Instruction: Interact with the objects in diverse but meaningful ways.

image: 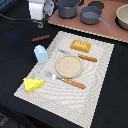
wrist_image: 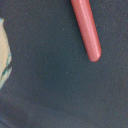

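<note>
Near edge: yellow holed cheese wedge [image: 33, 84] near the left corner of the pale woven placemat [image: 100, 80] in the exterior view.
Mat centre: round tan plate [image: 68, 65], flanked by two orange-handled utensils [image: 74, 83]; orange ridged bread-like block [image: 81, 46] just beyond.
Mat edge, exterior view's left: light blue cup [image: 41, 53], lying tipped.
Off mat: thin brown sausage [image: 40, 37] on the dark table, long axis roughly across the exterior view, close behind the cup.
Key relation: sausage lying just below and nearer the camera than the white gripper [image: 40, 22]; rounded sausage end [wrist_image: 93, 55] visible in wrist view, shaft running diagonally.
Tool state: jaws unseen; gripper open; nothing visibly held.
Far: small dark grey long-handled pan [image: 91, 16] on the brown board.
Markings: none legible.
</note>
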Available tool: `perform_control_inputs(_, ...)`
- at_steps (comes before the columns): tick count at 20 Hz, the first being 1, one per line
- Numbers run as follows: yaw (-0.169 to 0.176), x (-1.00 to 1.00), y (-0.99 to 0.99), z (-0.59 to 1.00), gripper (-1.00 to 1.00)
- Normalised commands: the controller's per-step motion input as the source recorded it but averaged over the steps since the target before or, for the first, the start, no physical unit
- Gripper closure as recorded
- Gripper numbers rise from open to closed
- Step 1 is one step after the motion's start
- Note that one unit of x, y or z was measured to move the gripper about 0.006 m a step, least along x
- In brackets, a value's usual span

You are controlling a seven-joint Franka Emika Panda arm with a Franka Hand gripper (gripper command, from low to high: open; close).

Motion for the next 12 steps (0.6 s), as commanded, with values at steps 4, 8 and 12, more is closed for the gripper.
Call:
perform_control_inputs(4, 0.102, -0.28, -0.14, -0.54, -1.0)
perform_control_inputs(8, 0.094, -0.27, -0.05, -0.48, -1.0)
perform_control_inputs(12, 0.059, -0.18, -0.06, -0.41, -1.0)
